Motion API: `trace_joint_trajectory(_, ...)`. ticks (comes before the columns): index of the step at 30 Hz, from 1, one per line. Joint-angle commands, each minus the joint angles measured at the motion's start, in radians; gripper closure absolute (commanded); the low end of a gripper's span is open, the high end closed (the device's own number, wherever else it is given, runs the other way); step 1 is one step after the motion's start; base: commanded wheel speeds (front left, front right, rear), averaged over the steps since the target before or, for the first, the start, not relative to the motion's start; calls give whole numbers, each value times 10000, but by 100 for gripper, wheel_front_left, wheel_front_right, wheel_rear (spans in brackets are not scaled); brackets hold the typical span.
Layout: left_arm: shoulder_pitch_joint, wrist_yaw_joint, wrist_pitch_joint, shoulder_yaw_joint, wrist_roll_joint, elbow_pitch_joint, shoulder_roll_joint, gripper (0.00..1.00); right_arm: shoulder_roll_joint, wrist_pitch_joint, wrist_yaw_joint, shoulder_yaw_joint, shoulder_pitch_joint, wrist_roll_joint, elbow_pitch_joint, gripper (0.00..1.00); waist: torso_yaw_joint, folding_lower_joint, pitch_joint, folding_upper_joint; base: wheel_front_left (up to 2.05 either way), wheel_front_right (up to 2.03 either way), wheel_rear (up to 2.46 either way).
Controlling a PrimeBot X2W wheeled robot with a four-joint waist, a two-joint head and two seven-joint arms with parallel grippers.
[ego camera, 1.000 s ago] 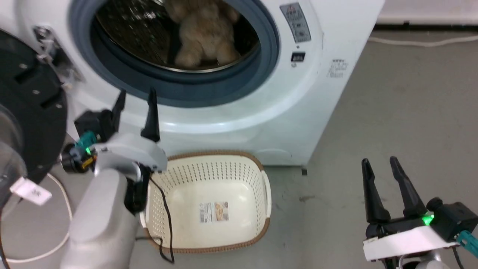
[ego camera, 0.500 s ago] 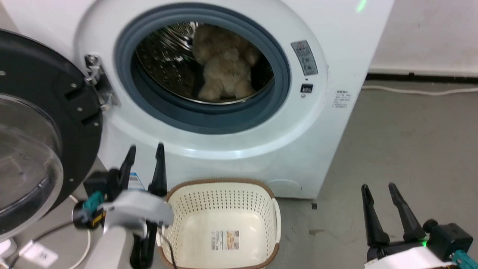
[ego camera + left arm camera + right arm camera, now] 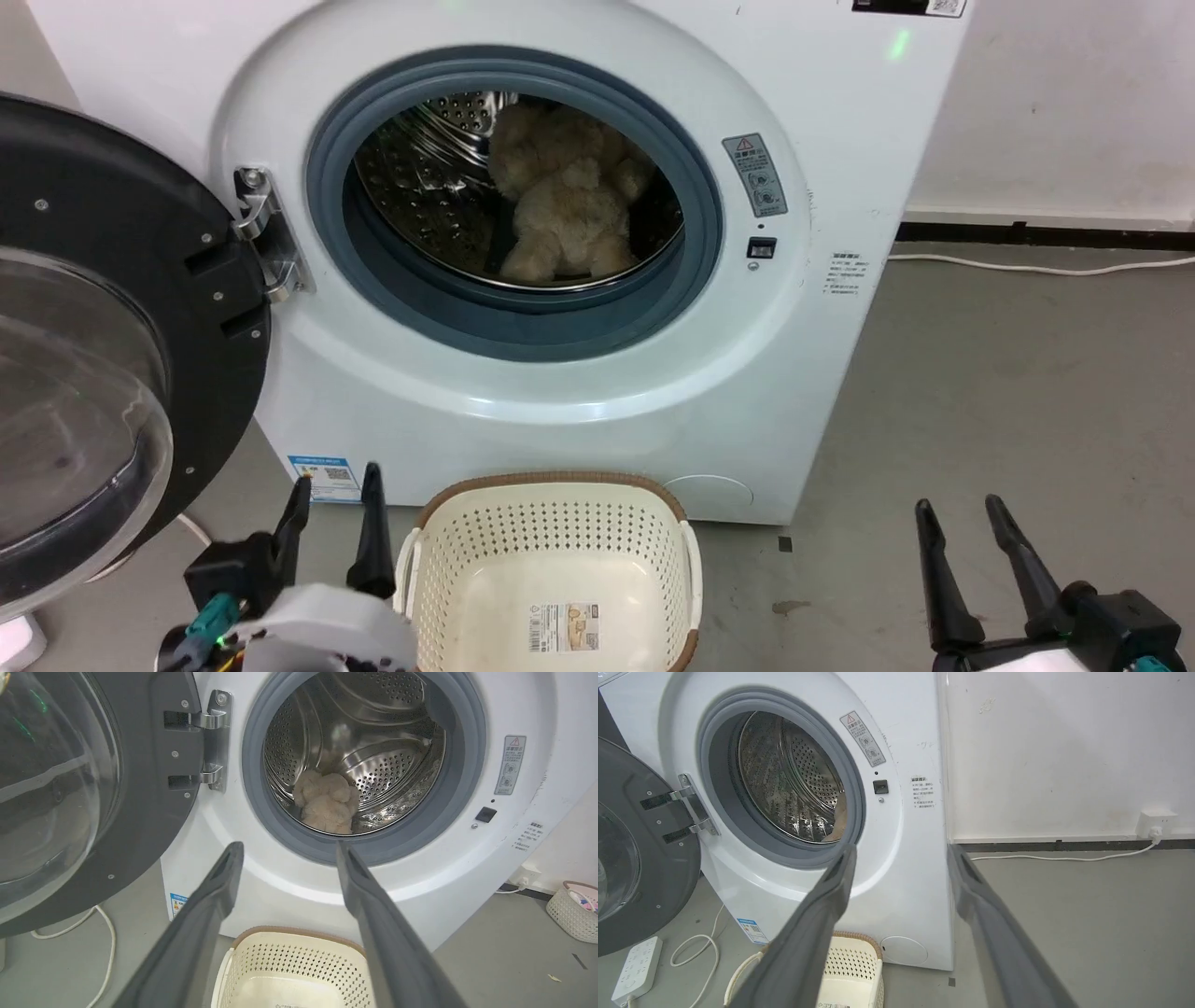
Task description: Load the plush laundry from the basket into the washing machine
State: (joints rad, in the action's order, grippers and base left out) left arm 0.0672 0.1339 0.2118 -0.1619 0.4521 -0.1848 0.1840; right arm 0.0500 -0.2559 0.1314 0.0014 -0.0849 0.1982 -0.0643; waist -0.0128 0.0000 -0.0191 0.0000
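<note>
The beige shaggy plush laundry (image 3: 568, 215) (image 3: 325, 801) lies inside the steel drum of the white washing machine (image 3: 822, 121) (image 3: 467, 868) (image 3: 906, 868). Its black-framed glass door (image 3: 112, 355) (image 3: 84, 788) (image 3: 635, 858) hangs swung out to the left. The cream basket (image 3: 551, 551) (image 3: 299, 970) (image 3: 852, 966) sits on the floor before the washer with nothing in it but a sticker on its bottom. My left gripper (image 3: 336, 485) (image 3: 285, 851) is open at the lower left, beside the basket's left rim. My right gripper (image 3: 962, 513) (image 3: 899, 851) is open at the lower right over the floor.
Grey floor (image 3: 1027, 392) stretches right of the washer to a white wall with a dark skirting. A white cable (image 3: 1036, 269) runs along it to a wall socket (image 3: 1153, 823). A power strip (image 3: 635, 968) and looped cord (image 3: 100, 933) lie under the door. A small white basket (image 3: 572, 910) stands at the right.
The head camera has tilted up, so the washer and basket sit lower in the picture. My left gripper has dropped back from the washer's front to the basket's left rim. The plush has not moved.
</note>
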Motion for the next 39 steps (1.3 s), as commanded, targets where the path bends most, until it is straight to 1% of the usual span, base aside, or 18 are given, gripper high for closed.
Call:
trace_joint_trajectory(1,-391,88,-183,-97,-157,255,236,0,2,93,-7,-53,-250,-149,-37,0,-26,0,-68,0,0,0,0)
trace_joint_trajectory(3,-530,119,-343,-151,-203,467,376,0,2,153,-7,-70,-307,-198,-24,0,-33,0,-122,0,0,0,0)
trace_joint_trajectory(11,-531,126,-572,-352,-318,727,525,0,2,251,-7,-30,-315,-169,-43,0,-36,0,-130,0,0,0,0)
trace_joint_trajectory(33,-356,153,-460,-463,-121,630,452,0,2,261,-7,97,-168,-100,-134,0,-61,0,-76,0,0,0,0)
trace_joint_trajectory(34,-457,127,-513,-466,-176,642,474,100,0,267,0,84,-167,-136,-103,100,-63,1,-74,0,0,0,0)
trace_joint_trajectory(39,-460,112,-545,-448,-221,655,459,100,0,288,0,74,-157,-153,-94,100,-61,1,-71,0,0,0,0)
